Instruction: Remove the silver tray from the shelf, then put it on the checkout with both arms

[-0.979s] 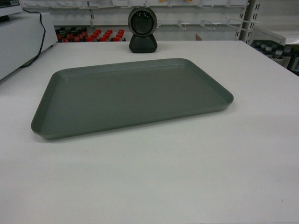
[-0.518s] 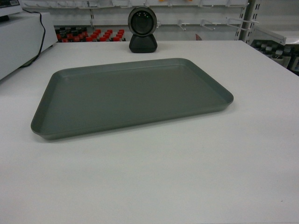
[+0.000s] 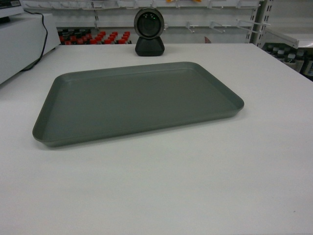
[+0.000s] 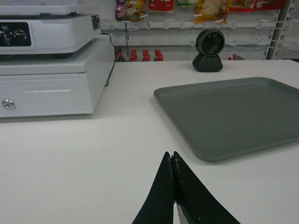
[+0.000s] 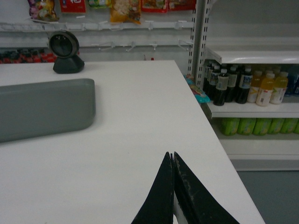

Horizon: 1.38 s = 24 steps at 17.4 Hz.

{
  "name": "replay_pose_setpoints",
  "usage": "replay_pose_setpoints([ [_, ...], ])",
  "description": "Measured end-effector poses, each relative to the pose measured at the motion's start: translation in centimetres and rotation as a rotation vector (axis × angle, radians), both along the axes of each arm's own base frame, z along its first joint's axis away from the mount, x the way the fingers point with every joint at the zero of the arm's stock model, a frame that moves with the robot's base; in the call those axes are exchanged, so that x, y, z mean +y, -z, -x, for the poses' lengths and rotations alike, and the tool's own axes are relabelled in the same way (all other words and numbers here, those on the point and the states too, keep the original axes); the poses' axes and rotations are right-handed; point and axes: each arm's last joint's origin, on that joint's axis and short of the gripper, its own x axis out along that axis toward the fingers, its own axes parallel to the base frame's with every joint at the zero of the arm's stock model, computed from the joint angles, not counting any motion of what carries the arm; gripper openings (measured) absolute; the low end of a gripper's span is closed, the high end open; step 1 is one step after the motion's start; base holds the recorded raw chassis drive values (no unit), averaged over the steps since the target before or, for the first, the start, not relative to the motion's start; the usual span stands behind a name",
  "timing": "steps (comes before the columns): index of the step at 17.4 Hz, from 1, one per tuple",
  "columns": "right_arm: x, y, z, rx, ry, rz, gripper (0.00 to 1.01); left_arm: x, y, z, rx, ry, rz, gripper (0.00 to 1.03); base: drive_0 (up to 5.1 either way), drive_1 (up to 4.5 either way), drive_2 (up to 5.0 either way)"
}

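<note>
The left hand [image 4: 173,161] hangs low over the white bench [image 3: 161,186], near its front edge. Its two black fingers are pressed together at the tips and hold nothing. It is apart from the silver tray [image 3: 137,100], on the tray's left side. The right hand [image 5: 172,161] looks the same: tips together, nothing between them. It sits apart from the tray on the tray's right side, near the right edge of the bench.

The silver tray lies flat on the bench, between the two hands and a bit farther back. It is dull grey with round corners and a low rim. It is turned a little, so its right end sits farther back than its left end. Nothing lies in it.

Behind the tray, near the back edge of the bench, stands a black scanner [image 3: 149,32] with a round face. To the left of the tray sits a white cash drawer [image 4: 46,88] with a machine on top. Past the right edge of the bench, beyond the tray, white shelves [image 5: 254,56] hold bottles [image 5: 243,86].
</note>
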Motion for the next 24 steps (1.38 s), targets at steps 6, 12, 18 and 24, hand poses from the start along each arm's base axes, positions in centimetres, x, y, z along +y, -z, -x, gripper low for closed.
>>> replay_pose_setpoints([
  [6, 0.0, -0.05, 0.01, -0.006, 0.0, 0.0, 0.02, 0.0, 0.35, -0.04, 0.017, 0.002, -0.002, 0.02, 0.0, 0.0, 0.0],
  [12, 0.0, -0.05, 0.01, -0.005, 0.0, 0.0, 0.79, 0.0, 0.36, -0.04, 0.018, 0.002, -0.002, 0.75, 0.0, 0.0, 0.0],
  [18, 0.0, -0.03, 0.01, -0.003, 0.0, 0.0, 0.98, 0.0, 0.37, -0.04, 0.019, 0.002, -0.003, 0.98, 0.0, 0.0, 0.0],
  [24, 0.0, -0.05, 0.01, -0.005, 0.0, 0.0, 0.98, 0.0, 0.35, -0.04, 0.016, 0.003, -0.003, 0.98, 0.0, -2.11, 2.1],
])
